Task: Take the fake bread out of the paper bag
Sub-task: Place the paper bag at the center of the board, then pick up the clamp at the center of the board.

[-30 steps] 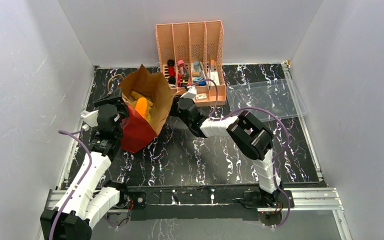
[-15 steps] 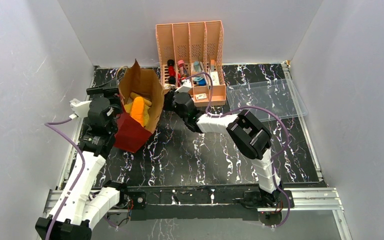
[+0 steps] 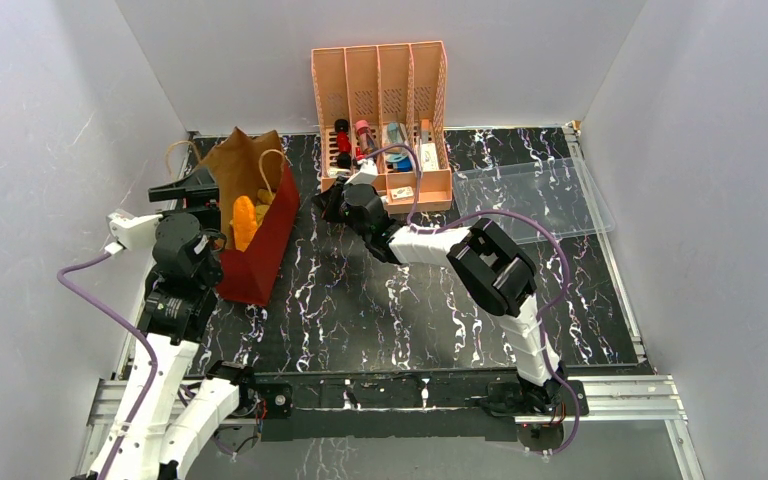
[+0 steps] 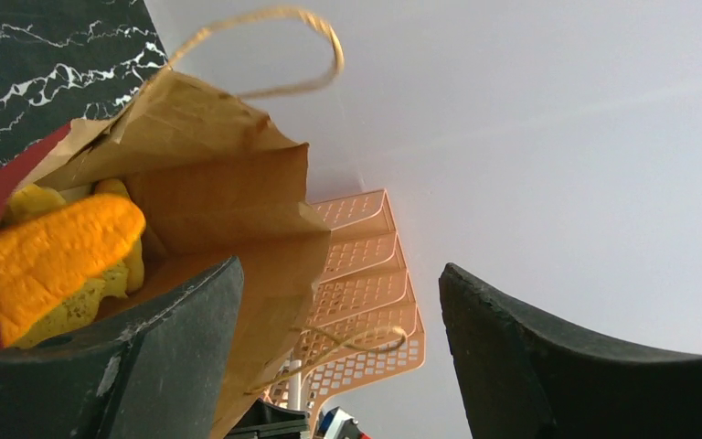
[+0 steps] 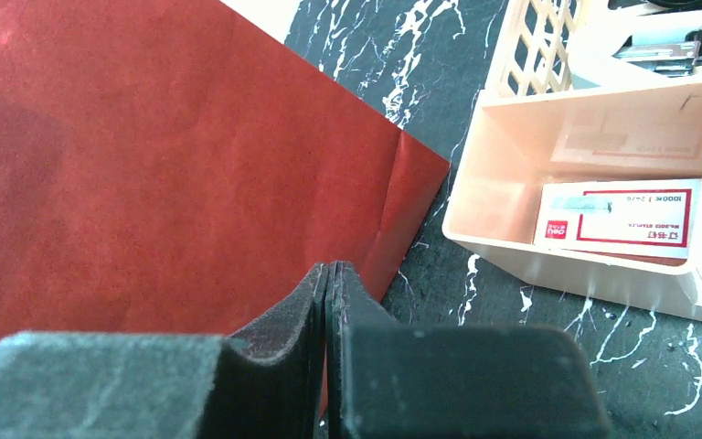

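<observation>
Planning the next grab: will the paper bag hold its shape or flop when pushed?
Likely floppy: the paper bag shows creased, folded walls. Probably light, with small toy bread inside. It seems to lean, so a push may tip it.

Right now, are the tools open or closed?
Left tool: open, by the paper bag.
Right tool: closed, nothing visibly held.

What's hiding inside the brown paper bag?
An orange toy bread sits inside the paper bag, with yellow pieces beside and under it. Anything deeper is covered by them and the bag's walls.
</observation>
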`<state>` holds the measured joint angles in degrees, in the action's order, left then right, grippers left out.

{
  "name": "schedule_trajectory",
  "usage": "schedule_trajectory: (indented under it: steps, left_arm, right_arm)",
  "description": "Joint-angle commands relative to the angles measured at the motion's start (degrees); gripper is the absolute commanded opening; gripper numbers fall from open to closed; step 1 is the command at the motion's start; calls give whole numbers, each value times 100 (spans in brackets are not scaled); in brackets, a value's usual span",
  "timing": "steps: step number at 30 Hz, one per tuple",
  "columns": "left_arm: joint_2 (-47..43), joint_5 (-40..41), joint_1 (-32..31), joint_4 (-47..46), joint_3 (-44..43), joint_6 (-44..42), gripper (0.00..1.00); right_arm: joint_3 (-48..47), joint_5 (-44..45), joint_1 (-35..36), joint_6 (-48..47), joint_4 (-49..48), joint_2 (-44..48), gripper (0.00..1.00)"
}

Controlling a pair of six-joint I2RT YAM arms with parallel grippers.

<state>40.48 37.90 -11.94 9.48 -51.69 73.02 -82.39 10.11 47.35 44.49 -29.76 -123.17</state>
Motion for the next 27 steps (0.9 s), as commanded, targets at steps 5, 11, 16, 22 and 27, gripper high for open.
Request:
schedule_trajectory:
  steps: [5,11,16,22,27]
  left_arm:
    - [-152,237,13,-34,5,-410,77]
    - [-341,246,8,19,-207,-739,78]
    - [-366,52,8,-67,-318,-1195,82]
    - [-287,-333,10,-390,-281,-1643,94]
    - [-198,-706,15,-696,-257,-2019,98]
  right_arm:
    - [-123,190,11,-465,159,358,3]
    - [-448,945,-90,-1379,1300,976,35]
    - [-604,1352,-377,-1806,1923,1421,53]
    - [-835,1735,-901,-2164,2424,1604,69]
    - [-1473,1399,-1586,-2115,3160,1167,66]
